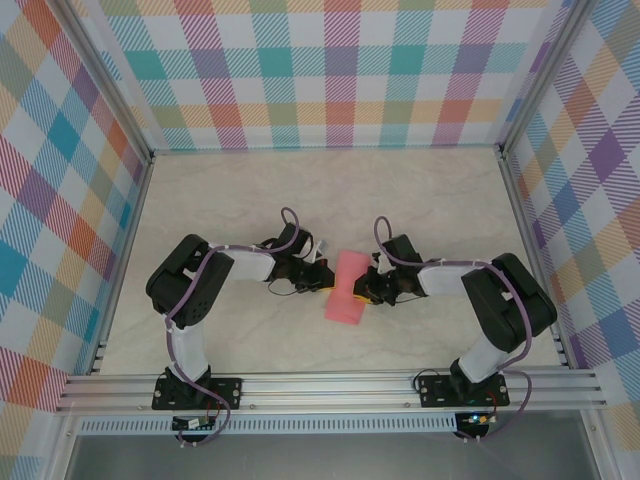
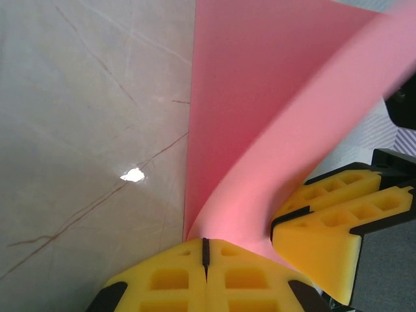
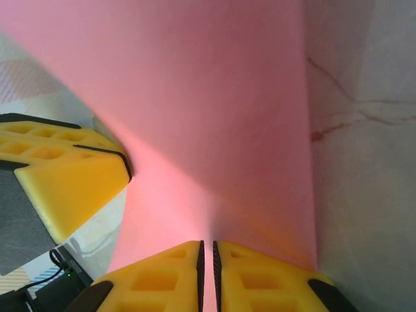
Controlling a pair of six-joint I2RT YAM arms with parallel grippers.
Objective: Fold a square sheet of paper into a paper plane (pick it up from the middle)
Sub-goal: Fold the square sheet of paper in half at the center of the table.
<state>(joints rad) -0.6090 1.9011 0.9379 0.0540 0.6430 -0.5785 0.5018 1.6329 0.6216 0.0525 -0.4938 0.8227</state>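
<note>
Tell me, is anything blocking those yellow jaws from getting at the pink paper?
Nothing visible is in the way. The left jaws and the right jaws are each closed directly on the pink paper, one from each side, and the sheet curves up between them. There is only bare table around it.

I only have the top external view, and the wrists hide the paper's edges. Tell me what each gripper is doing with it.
Observer: In the left wrist view the left gripper is shut, its yellow pads meeting on the edge of the pink sheet of paper.
Operator: Now give me the right side.
Observer: In the right wrist view the right gripper has its pads all but together, and the sheet runs into the thin slit between them.
Operator: Describe how the sheet sits.
Observer: Part of it lifts in a soft curve above the marble table and is not pressed flat.
</note>
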